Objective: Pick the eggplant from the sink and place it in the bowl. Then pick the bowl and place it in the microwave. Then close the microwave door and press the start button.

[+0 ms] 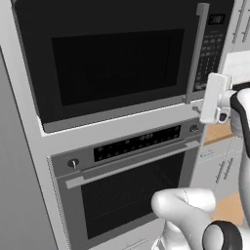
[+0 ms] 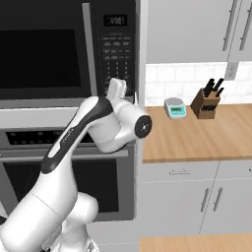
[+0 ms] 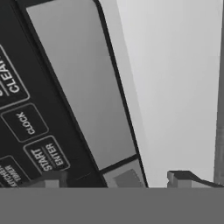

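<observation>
While the microwave door [image 1: 117, 63] sits shut, the gripper [image 3: 118, 179], fingers spread wide, faces the keypad's lower edge

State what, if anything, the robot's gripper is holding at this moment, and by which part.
Nothing is held. In the hand view the gripper has its fingertips spread apart with empty space between them, just off the microwave keypad near the START/ENTER button.

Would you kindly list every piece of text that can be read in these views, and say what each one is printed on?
"START ENTER": key on the microwave keypad panel.
"CLOCK": key above it.
"CLEAR" (start cut off): key at the left edge.
A label ending in "TIMER", partly cut off: key at the lower left.
Microwave display: digits too blurred to read.
Oven control strip: markings too small to read.
</observation>
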{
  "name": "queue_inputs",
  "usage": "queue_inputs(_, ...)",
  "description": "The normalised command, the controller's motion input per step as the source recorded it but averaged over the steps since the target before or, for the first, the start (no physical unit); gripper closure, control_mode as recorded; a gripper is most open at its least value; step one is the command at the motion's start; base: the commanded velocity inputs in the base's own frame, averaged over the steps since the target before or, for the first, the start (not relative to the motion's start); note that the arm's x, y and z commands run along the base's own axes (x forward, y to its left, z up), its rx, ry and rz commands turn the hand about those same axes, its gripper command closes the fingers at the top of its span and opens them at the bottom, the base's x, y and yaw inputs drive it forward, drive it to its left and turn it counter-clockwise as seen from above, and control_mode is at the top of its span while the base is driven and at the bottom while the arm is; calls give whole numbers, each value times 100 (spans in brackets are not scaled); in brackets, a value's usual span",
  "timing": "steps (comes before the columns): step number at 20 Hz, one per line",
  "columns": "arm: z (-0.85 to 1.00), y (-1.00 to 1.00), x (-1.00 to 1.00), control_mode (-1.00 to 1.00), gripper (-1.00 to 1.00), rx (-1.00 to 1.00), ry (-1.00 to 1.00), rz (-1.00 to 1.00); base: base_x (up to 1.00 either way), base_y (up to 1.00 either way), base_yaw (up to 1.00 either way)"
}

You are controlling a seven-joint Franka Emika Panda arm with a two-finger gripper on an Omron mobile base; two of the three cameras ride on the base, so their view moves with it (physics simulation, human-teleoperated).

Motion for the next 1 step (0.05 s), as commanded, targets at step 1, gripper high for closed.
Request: queue_inputs(1, -22, 61, -85, -100, -100, 0, 0, 0, 0, 0, 0)
